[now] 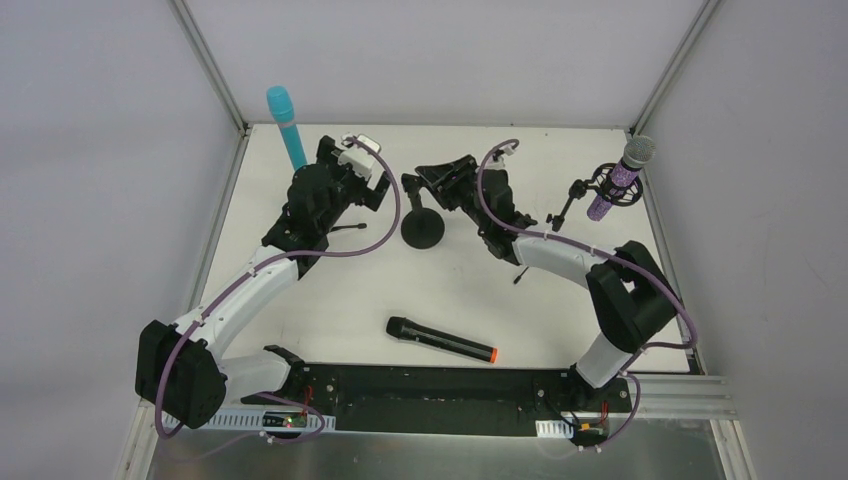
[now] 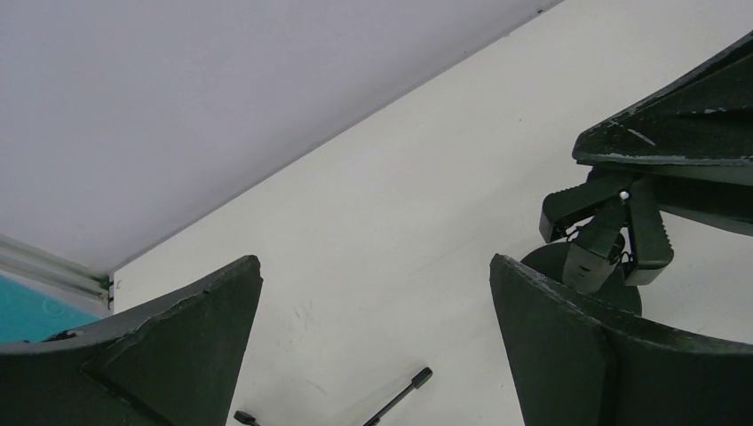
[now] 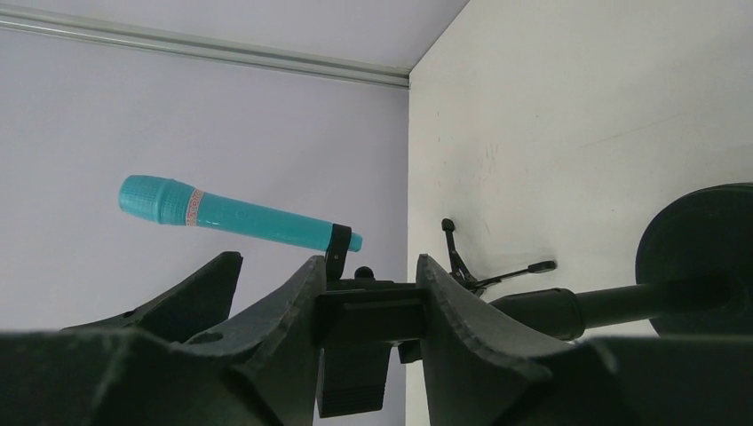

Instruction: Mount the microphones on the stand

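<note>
black microphone point(image 1: 441, 340) lies flat on the table point(image 1: 330, 310) near the arm bases, untouched; turquoise microphone point(image 1: 285, 125) stands clipped at the far left, purple microphone point(image 1: 620, 178) clipped at the far right. right gripper point(image 3: 366, 271) is clamped on the clip point(image 3: 355, 324) of the middle stand point(image 1: 422, 228). left gripper point(image 2: 373, 266) sits just left of it, fingers spread, holding nothing.
</note>
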You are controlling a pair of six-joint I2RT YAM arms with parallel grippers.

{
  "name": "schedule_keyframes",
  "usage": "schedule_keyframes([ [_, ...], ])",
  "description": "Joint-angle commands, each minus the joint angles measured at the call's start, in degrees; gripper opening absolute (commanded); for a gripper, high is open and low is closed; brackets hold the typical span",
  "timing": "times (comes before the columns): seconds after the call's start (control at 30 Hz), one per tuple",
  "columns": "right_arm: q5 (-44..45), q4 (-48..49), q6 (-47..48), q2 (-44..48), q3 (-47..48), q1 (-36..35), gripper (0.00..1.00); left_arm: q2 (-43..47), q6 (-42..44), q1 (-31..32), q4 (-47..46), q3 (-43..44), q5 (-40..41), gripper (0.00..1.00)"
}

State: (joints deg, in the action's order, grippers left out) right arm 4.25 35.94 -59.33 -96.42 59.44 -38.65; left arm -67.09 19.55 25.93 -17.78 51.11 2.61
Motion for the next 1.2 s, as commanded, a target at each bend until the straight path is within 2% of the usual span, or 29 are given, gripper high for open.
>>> schedule_keyframes([
  [0.0,5.1,8.3,-1.9,6.6,-3.9,-1.0,0.0,1.6,0.2,0.4,-2.6,-0.4,-2.5,1.0],
  [0.2,8.4,8.0,-3.2,11.5,-9.4,-2.1,0.0,1.5,0.3,0.4,-3.0,-0.7,-7.0,1.0],
  [0.53,8.9,7.1,-10.0,19.4,-16.3,-2.6,0.0,1.0,0.0,0.4,-3.0,-0.7,-8.2,1.0],
  [0.97,19.3,1.0,-10.5,27.0,-21.4,-7.1,0.0,0.5,-0.3,0.4,-3.0,-0.6,-9.2,1.0],
  [1.1,19.2,2.6,-9.0,26.5,-21.9,-7.2,0.14,0.6,-0.2,0.5,-3.0,-0.7,-9.1,1.0],
  [1.13,18.8,3.3,-8.3,26.4,-21.9,-7.2,0.19,0.6,-0.3,0.4,-3.0,-0.6,-9.1,1.0],
  [1.17,18.5,3.6,-8.0,26.2,-21.9,-7.2,0.28,0.6,-0.2,0.4,-3.0,-0.7,-9.1,1.0],
])
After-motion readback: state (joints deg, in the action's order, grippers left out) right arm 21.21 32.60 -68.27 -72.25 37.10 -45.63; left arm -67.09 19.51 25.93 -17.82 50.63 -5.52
